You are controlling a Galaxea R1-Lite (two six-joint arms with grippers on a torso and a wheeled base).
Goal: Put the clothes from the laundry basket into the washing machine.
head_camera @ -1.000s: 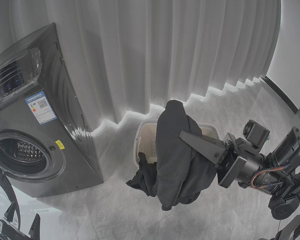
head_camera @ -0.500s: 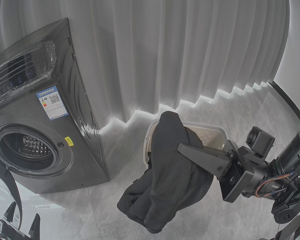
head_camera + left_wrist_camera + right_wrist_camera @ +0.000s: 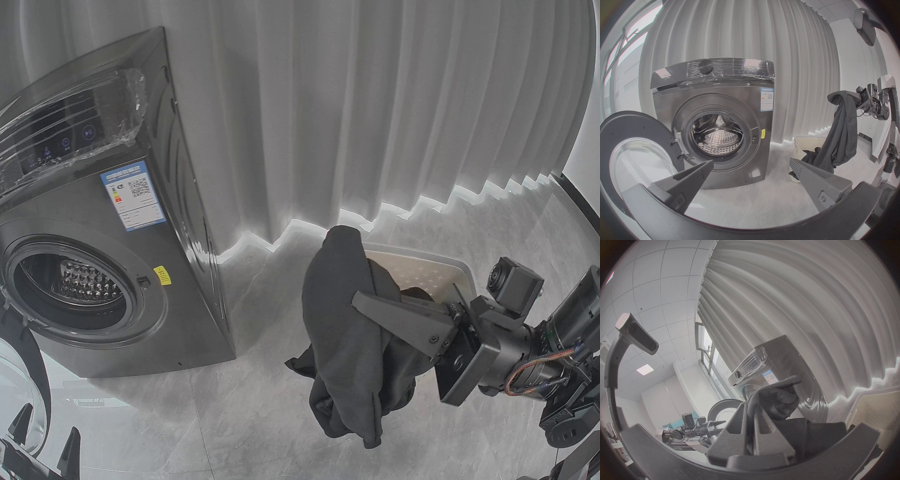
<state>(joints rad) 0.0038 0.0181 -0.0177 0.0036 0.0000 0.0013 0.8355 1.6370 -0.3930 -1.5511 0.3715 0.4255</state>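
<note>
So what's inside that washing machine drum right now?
Through the open door, the drum of the washing machine shows only bare perforated metal, no clothes. Its nearest bottom part is hidden behind the front ring.

My right gripper [image 3: 357, 300] has dark grey wedge fingers [image 3: 400, 317], a screw head [image 3: 431, 338] showing, a boxy wrist camera [image 3: 514, 285], and what looks like an orange cable [image 3: 531, 367] looped behind it.
</note>
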